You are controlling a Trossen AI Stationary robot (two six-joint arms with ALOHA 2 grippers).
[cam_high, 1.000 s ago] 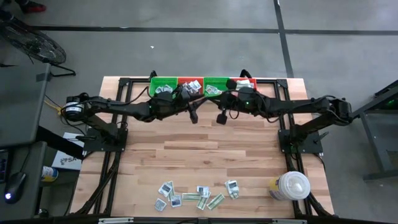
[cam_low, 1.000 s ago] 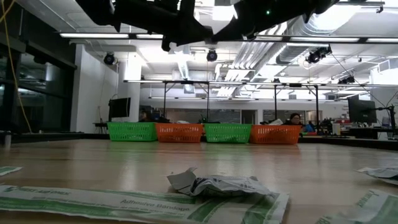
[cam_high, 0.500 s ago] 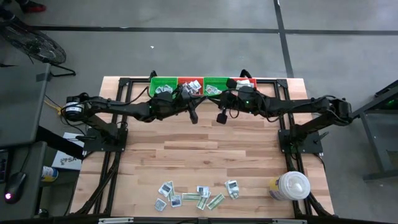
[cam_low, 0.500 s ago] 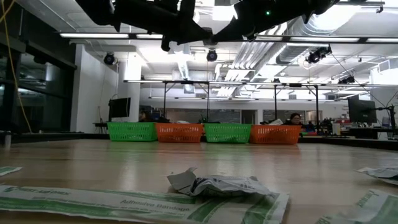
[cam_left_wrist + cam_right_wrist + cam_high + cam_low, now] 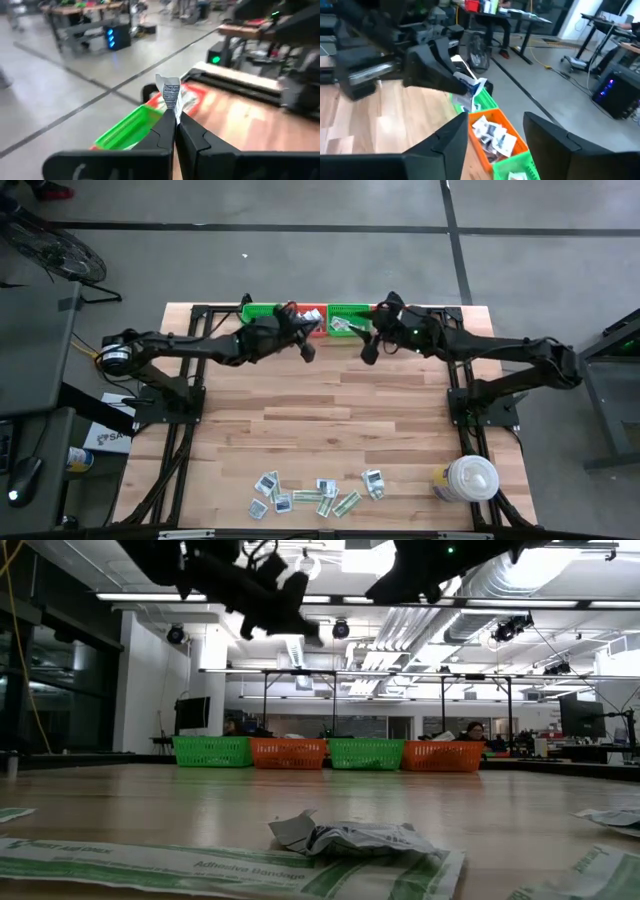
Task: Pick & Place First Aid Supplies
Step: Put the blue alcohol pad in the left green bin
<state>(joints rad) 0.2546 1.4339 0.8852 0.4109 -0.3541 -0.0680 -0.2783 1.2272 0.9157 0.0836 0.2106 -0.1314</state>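
The wooden table (image 5: 330, 410) carries two dark arms reaching in from either side toward a row of green and orange baskets (image 5: 325, 315) along its far edge. The big white lidded container (image 5: 470, 478) stands at the near right corner, touching nothing else. The left gripper (image 5: 306, 350) hangs above the table just in front of the baskets, its fingers (image 5: 167, 131) pressed together on a small white packet (image 5: 170, 93) with dark print, which sticks up crumpled from between the tips; the same packet shows from the right wrist view, pinched over the orange basket (image 5: 492, 132). The right gripper (image 5: 368, 352) hangs nearby, just in front of a green basket, with its fingers (image 5: 451, 137) spread apart and nothing between them. The orange basket below already holds several white packets (image 5: 490, 132). The rest of the first aid supplies (image 5: 318, 495) lie scattered flat near the table's near edge, well apart from both grippers: white squares with dark marks mixed with narrow pale-green strips (image 5: 200, 862), one crumpled packet (image 5: 345, 835) among them. In the low view, a person (image 5: 474, 732) sits far behind the baskets in the room.
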